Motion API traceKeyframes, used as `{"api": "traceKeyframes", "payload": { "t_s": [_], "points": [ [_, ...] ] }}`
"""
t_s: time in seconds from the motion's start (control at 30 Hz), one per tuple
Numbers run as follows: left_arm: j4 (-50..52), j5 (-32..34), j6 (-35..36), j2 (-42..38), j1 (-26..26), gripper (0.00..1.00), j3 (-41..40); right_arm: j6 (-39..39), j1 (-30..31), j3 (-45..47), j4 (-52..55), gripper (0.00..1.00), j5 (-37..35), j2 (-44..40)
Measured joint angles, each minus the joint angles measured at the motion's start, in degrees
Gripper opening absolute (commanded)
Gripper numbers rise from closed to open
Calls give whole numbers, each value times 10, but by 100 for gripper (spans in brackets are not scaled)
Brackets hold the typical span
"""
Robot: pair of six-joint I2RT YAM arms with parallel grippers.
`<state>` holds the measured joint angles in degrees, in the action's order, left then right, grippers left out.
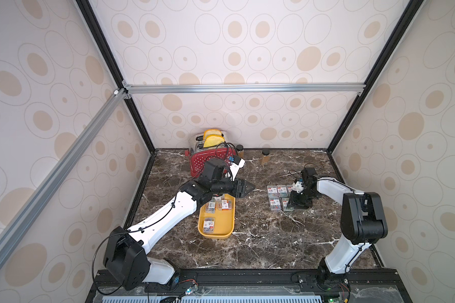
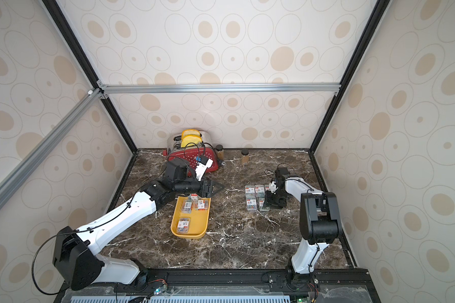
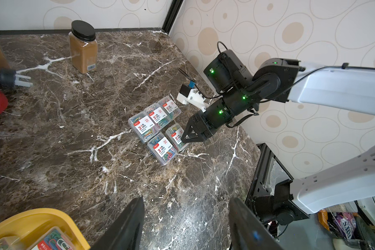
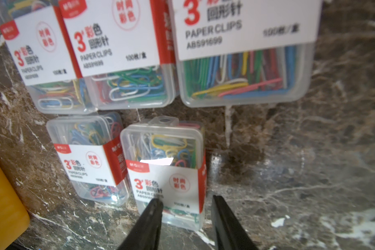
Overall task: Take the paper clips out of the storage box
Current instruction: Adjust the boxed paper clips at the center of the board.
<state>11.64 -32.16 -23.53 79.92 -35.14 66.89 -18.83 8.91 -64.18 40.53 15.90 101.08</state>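
The storage box (image 1: 217,234) is a shallow yellow tray lying left of centre in both top views (image 2: 189,235); its corner shows in the left wrist view (image 3: 30,218). Four clear cases of paper clips (image 1: 208,225) show inside it, and my left arm hides its far end. Several more cases (image 1: 275,204) lie in two rows on the marble at the right (image 3: 156,129). My left gripper (image 1: 247,187) hovers open and empty past the tray's far end (image 3: 185,200). My right gripper (image 4: 185,201) stands open just over the nearest case (image 4: 165,164), one fingertip above its label and the other beside its edge.
A red dotted toaster (image 1: 210,157) holding toast stands at the back, with two brown spice jars (image 1: 239,150) (image 1: 265,156) next to it. Patterned walls close in the table on three sides. The right arm (image 1: 363,217) rises at the right edge.
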Motion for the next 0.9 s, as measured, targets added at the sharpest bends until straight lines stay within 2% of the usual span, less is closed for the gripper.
{"api": "traceKeyframes", "payload": {
  "t_s": [0.5, 0.73, 0.9],
  "points": [
    [-1, -8, -1, 3, 0, 65, 9, 5, -17, -60, 31, 49, -46, -30],
    [0, -8, -1, 5, 0, 66, 10, 5, -18, -62, 44, 49, -95, 9],
    [4, -7, -1, 6, 1, 68, 10, 5, -18, -62, 44, 49, -103, 39]
  ]
}}
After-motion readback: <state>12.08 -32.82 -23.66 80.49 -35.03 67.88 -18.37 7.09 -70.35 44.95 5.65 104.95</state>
